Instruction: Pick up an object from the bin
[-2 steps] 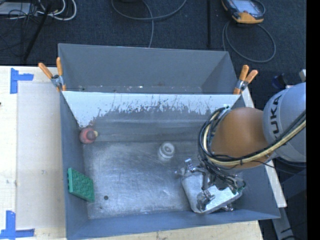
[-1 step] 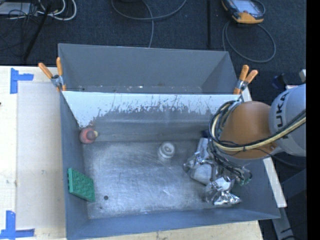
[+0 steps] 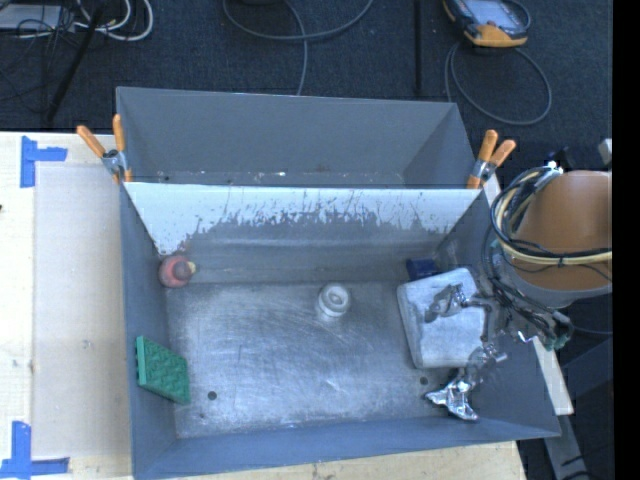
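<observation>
The bin point(image 3: 290, 153) is grey sheet metal with sloping walls. Its floor is scuffed and scratched, and the back slope carries a band of pale, streaked wear. It stands on a pale wooden tabletop, with dark carpet point(image 3: 200, 53) beyond it, where black cables point(image 3: 305, 43) lie looped beside two orange-edged devices at the far side. Any marking on the contents is too small to read. The gripper point(image 3: 452, 353) is at the right side of the bin, below the arm's orange cover point(image 3: 565, 223) and its cable loops. Its fingers stand spread apart and clamp nothing: one lies over the top face of a pale grey-white block point(image 3: 438, 340), the other is down near the front wall, just past the block's near edge. The block rests on the floor against the right wall, with its long axis running from back to front and leaning slightly to the left at the back. A small blue item point(image 3: 420, 267) lies just behind it in the back right corner. Well apart from the gripper are a clear round cap point(image 3: 333, 301) at mid-floor, a pink round piece point(image 3: 178, 271) at the back left, and a green textured slab point(image 3: 162, 369) tilted against the left wall near the front.
</observation>
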`<state>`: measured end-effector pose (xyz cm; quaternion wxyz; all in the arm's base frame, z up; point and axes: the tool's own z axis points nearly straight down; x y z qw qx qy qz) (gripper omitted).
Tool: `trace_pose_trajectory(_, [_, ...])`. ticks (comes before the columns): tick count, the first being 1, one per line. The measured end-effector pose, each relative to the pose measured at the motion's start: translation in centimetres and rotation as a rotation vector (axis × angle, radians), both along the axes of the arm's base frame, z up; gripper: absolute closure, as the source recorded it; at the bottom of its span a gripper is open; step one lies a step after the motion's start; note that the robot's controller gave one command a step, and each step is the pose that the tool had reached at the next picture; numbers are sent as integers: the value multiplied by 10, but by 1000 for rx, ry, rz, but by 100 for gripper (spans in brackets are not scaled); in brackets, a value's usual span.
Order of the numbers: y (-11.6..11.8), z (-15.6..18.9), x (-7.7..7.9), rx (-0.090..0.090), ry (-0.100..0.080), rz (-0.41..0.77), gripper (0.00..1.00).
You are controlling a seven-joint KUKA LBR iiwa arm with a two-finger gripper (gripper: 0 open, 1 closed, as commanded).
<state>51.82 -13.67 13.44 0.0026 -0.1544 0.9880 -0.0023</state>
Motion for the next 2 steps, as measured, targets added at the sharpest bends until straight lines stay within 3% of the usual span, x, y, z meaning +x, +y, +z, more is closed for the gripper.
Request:
trace_pose_trajectory(1, [28,50,21,3,2,326,0])
trace_pose_trajectory(2, [28,-48,-39,3,0,361,0])
